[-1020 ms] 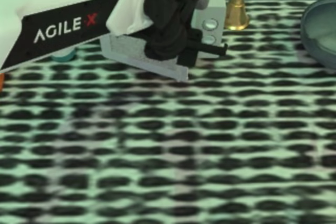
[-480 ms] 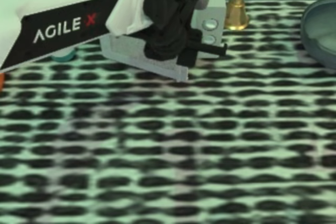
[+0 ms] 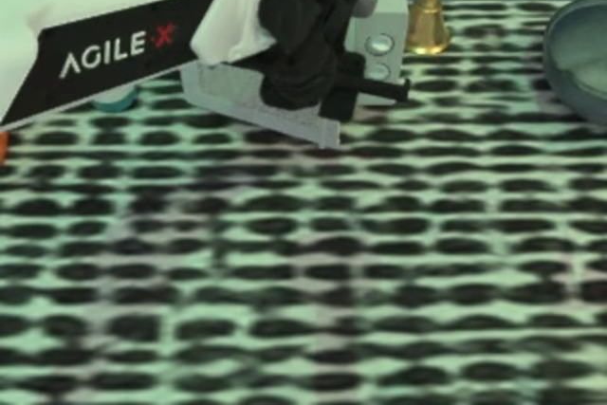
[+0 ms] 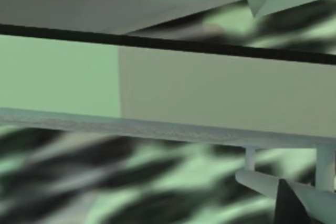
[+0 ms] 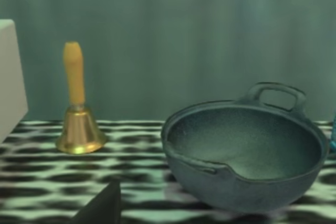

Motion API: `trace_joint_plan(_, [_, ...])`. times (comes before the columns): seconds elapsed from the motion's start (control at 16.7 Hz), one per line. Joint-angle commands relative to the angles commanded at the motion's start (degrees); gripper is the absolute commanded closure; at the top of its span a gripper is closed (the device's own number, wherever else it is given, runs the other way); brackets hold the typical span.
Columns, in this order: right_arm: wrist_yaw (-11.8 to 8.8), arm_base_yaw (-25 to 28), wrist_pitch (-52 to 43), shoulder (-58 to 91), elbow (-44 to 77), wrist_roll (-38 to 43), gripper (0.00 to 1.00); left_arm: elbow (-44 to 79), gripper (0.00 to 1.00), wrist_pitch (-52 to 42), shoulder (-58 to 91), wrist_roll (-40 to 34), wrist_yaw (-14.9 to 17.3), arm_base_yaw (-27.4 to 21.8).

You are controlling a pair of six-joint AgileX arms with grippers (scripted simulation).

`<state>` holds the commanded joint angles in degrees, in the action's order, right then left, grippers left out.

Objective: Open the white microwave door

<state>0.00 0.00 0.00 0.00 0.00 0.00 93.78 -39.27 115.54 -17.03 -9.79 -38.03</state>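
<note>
At upper centre of the top view, the white microwave door [image 3: 251, 101] is swung partly open by the left gripper [image 3: 327, 101], whose clench cannot be told, so the slim handle [image 4: 283, 182] could be lost if grasped loosely.

Bare table [image 3: 303, 282] in front; bell [image 3: 427, 16] and pot [image 3: 579, 54] at far right

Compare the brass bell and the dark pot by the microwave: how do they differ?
The bell is shiny gold with an upright orange handle; the pot is matte dark grey with loop handles at its rim. The bell is narrow and tall, the pot wide and open. The bell stands nearer the white microwave. Both sit upright on the patterned table.
</note>
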Motion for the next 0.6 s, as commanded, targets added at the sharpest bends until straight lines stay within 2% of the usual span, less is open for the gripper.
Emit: trace_joint_plan(0.6, [0.0, 0.0, 0.0, 0.0, 0.0, 0.0, 0.0, -3.6, 1.0, 1.7, -2.5, 3.3, 1.8, 0.6])
